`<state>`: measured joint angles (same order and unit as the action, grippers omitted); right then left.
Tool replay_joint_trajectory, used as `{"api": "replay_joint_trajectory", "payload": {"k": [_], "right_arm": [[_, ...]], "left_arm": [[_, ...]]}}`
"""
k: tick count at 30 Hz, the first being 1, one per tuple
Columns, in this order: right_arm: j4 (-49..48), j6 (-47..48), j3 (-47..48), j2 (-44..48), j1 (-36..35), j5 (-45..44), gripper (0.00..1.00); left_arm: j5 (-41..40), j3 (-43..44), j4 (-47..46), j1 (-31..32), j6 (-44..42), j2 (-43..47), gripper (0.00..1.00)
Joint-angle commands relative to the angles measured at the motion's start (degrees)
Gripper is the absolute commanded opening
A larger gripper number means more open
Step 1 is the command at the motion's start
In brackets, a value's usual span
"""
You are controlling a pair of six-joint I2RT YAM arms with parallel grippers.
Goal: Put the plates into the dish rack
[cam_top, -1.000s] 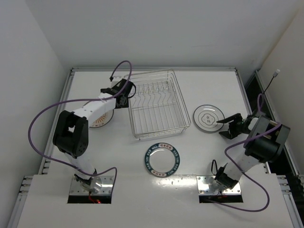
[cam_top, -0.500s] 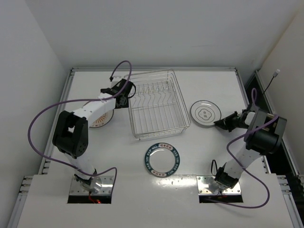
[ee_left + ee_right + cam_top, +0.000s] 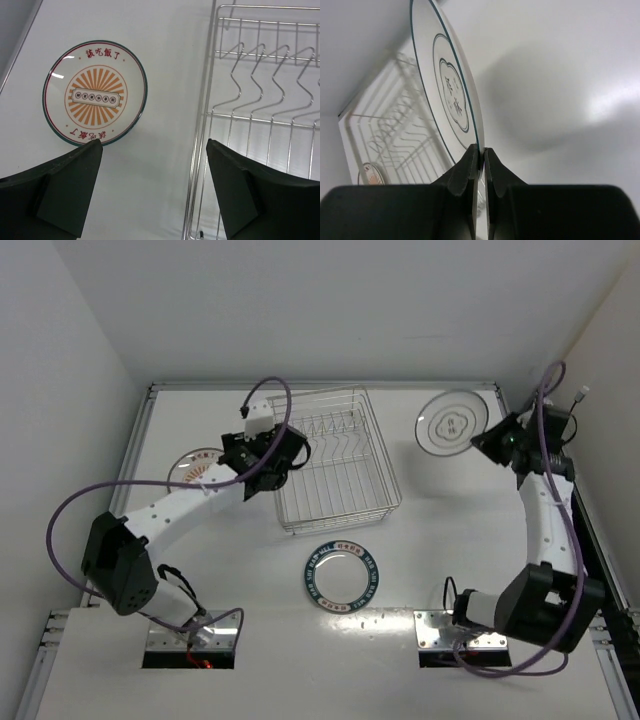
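In the top external view, the right end effector [image 3: 497, 440] is clenched on the edge of the round whitish plate with a dark centre emblem [image 3: 455, 422]. It holds the plate in the air at 1 o'clock, well apart from the rectangular silver wire dish rack [image 3: 335, 462]. The right arm stretches far back, wrist turned toward 9 o'clock. To seat the plate well, it likely needs carrying toward 9 o'clock, edge down, lined up with a gap between the upright dividers. The round white plate with a dark teal patterned rim [image 3: 343, 573] lies flat on the white table [image 3: 450, 530] at 6 o'clock of the rack. The left end effector [image 3: 278, 468] hovers at the rack's 9 o'clock side.

In the left wrist view, the left end effector [image 3: 152, 190] is released and holds nothing. The round white plate with an orange sunburst centre [image 3: 95, 93] lies flat at 10 o'clock.

In the right wrist view, the fingers [image 3: 465, 172] pinch the whitish plate's rim. The plate is tilted, closer to flat than on edge.
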<state>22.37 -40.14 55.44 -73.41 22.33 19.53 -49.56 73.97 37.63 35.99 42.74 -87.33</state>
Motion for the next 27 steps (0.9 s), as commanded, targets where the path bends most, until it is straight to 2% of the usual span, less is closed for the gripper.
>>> {"api": "replay_joint_trajectory", "payload": {"k": [1, 2, 5, 9, 14, 18, 23, 27], "right_arm": [[1.01, 4.79, 11.42, 3.01, -8.13, -10.35, 0.0], [1.62, 5.68, 15.27, 3.01, -10.26, -12.74, 0.0], [2.41, 9.19, 22.48, -0.67, -18.79, -21.97, 0.0], [2.51, 13.94, 28.92, -6.83, -28.72, -32.43, 0.0], [3.9, 17.46, 36.04, -15.0, -39.27, -45.27, 0.0], [3.91, 19.74, 37.28, -20.71, -43.84, -51.86, 0.0], [2.85, 20.98, 36.76, -23.53, -47.28, -56.95, 0.0], [2.85, 21.51, 35.62, -25.03, -49.3, -58.11, 0.0]], "left_arm": [[-10.8, -5.41, -3.52, 6.17, 3.67, 4.27, 0.83], [-15.26, -6.29, -3.53, 7.68, 4.36, 4.27, 0.83], [-19.5, -6.39, -1.69, 10.94, 4.98, 5.32, 0.83], [-19.52, -8.75, -2.99, 11.47, 4.46, 8.31, 0.83], [-24.61, -9.9, -2.12, 11.47, 6.21, 11.47, 0.83], [-25.76, -11.13, -2.65, 11.47, 6.21, 13.5, 0.83], [-25.76, -11.13, -4.49, 11.47, 4.37, 14.2, 0.83], [-25.76, -11.13, -5.02, 11.47, 3.06, 14.2, 0.83]]}}
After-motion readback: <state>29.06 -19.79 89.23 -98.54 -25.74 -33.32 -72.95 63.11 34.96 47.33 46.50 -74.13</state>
